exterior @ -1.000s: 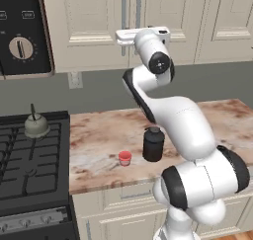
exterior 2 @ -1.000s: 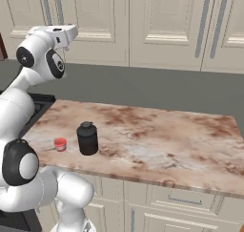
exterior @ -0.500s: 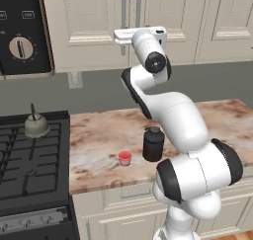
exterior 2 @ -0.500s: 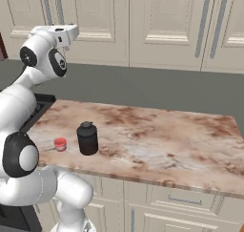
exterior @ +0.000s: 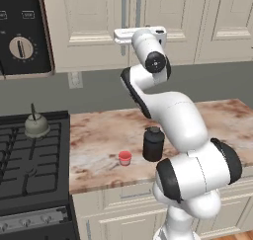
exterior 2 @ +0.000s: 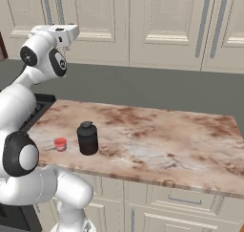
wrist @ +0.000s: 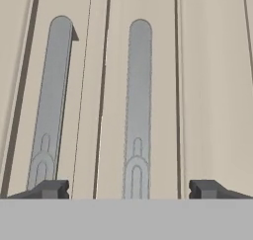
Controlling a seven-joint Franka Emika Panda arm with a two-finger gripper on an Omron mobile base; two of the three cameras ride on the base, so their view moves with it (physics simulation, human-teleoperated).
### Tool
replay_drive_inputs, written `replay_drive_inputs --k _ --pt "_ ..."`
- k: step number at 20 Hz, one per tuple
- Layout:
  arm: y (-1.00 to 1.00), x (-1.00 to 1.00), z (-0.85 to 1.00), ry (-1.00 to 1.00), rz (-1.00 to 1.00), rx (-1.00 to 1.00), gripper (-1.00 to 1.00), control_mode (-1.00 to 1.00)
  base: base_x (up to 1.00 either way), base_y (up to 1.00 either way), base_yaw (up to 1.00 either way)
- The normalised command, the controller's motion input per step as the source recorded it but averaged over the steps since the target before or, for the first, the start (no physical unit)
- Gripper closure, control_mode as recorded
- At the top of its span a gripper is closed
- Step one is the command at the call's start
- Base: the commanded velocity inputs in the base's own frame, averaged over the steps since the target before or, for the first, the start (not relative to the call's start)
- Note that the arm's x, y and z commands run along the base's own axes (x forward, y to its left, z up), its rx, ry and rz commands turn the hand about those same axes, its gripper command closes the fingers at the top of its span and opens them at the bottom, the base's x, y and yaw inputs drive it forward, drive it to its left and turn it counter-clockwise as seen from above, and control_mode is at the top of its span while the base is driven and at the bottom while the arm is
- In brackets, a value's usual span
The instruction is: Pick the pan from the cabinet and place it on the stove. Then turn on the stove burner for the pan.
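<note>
Nearest, the stove point(exterior: 29, 160) meets the counter's point(exterior: 99, 135) left edge; a red cup point(exterior: 125, 157) and black jar point(exterior: 153, 144) stand near its front edge; beyond, the gripper point(wrist: 129, 189) gapes wide and empty before the closed cabinet's point(exterior: 94, 21) bar handles point(wrist: 138, 110).

Pretty clearly a home kitchen, rendered rather than real. You've got cream panelled wall cabinets point(exterior 2: 157, 26) with long grey bar handles point(wrist: 138, 110) up top, and matching drawers point(exterior 2: 181, 197) under a brown marbled stone tabletop point(exterior 2: 157, 140). Off to the side sits a black gas stove point(exterior: 24, 170) with cast-iron grates and a strip of knobs, with a small kettle point(exterior: 36, 125) on it. Above that there's a black panel with a round dial point(exterior: 21, 47). Grey backsplash with a wall outlet point(exterior: 75, 79) too.
</note>
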Motion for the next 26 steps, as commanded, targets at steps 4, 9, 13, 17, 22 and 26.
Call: replay_drive_inputs --k 4,9,13,17,22,26 --pt "0.00 0.08 -0.09 -0.02 -0.01 0.01 -1.00 -1.00 0.00 0.00 0.00" --pt "0.00 -0.02 -0.14 -0.07 -0.08 0.00 -1.00 -1.00 0.00 0.00 0.00" --pt "0.03 0.00 -0.05 -0.05 -0.10 0.00 -1.00 -1.00 0.00 0.00 0.00" --pt "0.23 0.20 -0.09 0.00 -0.05 0.00 -1.00 -1.00 0.00 0.00 0.00" --pt "0.22 0.27 -0.11 0.00 0.00 0.00 -1.00 -1.00 0.00 0.00 0.00" --pt "0.02 0.25 -0.05 0.00 0.00 0.01 -1.00 -1.00 0.00 0.00 0.00"
